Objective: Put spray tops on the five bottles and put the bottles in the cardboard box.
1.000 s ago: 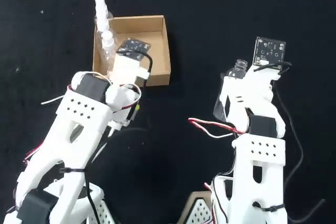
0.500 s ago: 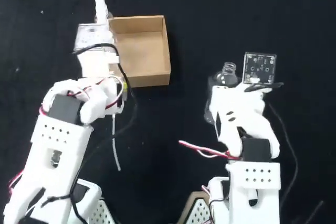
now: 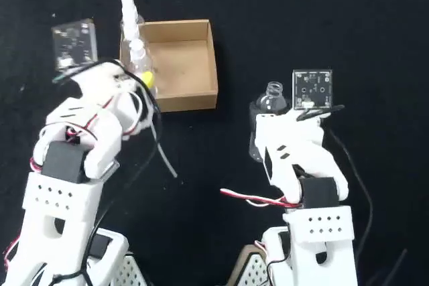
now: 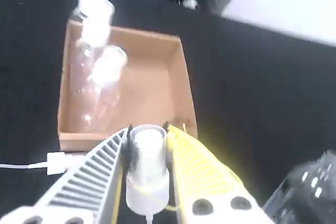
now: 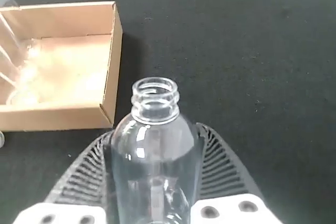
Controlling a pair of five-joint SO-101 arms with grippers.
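My left gripper (image 4: pixel 147 129) is shut on a white spray top (image 4: pixel 147 169). In the high view this gripper (image 3: pixel 142 80) hangs by the front left corner of the cardboard box (image 3: pixel 201 65), and the top's thin dip tube (image 3: pixel 163 157) dangles below it. My right gripper (image 5: pixel 155 135) is shut on a clear bottle (image 5: pixel 155 150) that stands upright with an open neck. That bottle (image 3: pixel 268 102) is held right of the box. Three clear bottles with spray tops (image 3: pixel 134 31) stand at the box's left side.
The table is covered in black cloth (image 3: pixel 348 25). The right half of the box floor (image 4: pixel 152 87) is bare cardboard. Both arm bases (image 3: pixel 315 246) rise from the near edge of the table.
My left arm has risen, carrying the spray top. My right arm has brought the open bottle leftward, closer to the box.
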